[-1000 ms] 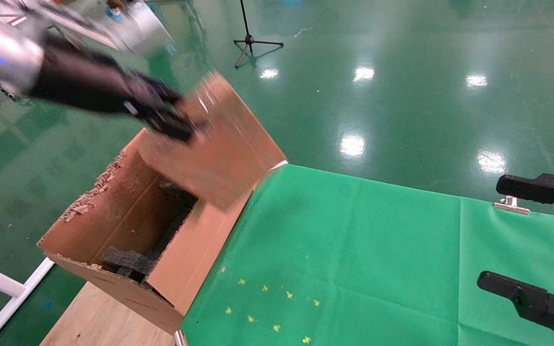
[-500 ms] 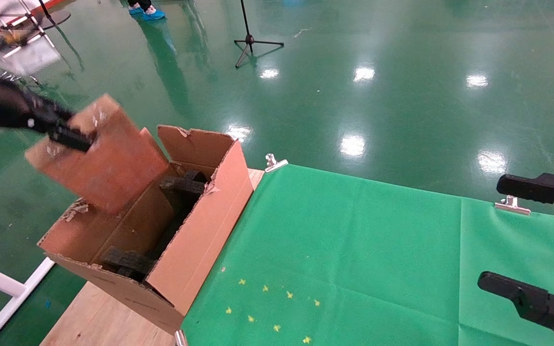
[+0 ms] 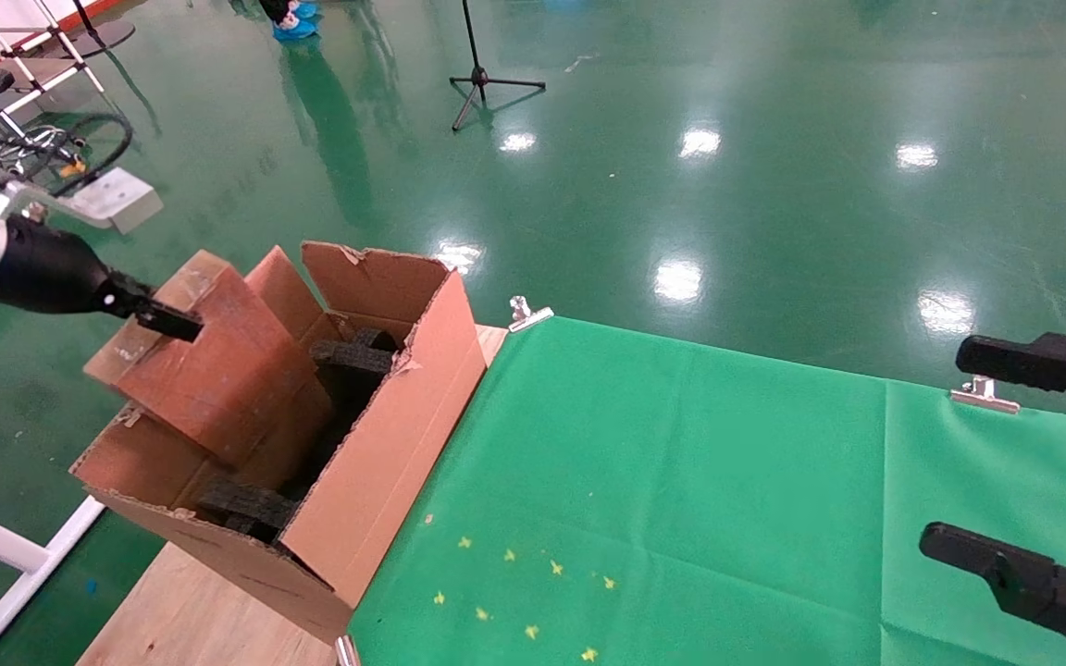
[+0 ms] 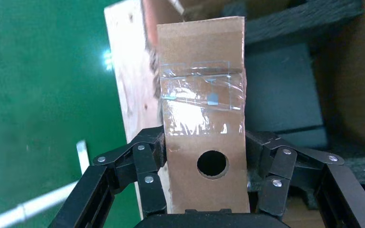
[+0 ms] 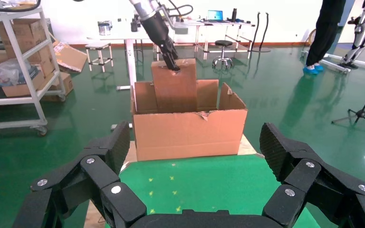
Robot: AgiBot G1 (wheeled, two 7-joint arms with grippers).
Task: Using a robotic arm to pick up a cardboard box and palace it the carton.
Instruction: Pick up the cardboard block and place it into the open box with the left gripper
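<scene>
Since half a second ago the left gripper point(image 4: 204, 199) has swung the cardboard box point(image 3: 209, 365) down, so its lower end now dips into the carton point(image 3: 385, 462) against the outer wall. The fingers point(image 4: 147, 168) pinch its two broad faces at the top edge. It looks light, stiff and tape-slick, so that edge grip suits; the right gripper point(image 5: 195, 156) hangs spread over the green cloth point(image 3: 681, 481).

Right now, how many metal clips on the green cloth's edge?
3 visible: one clip at the cloth's far corner beside the carton, one clip on the far edge by the right gripper, one clip at the near corner beside the carton. Others may be out of view.
</scene>
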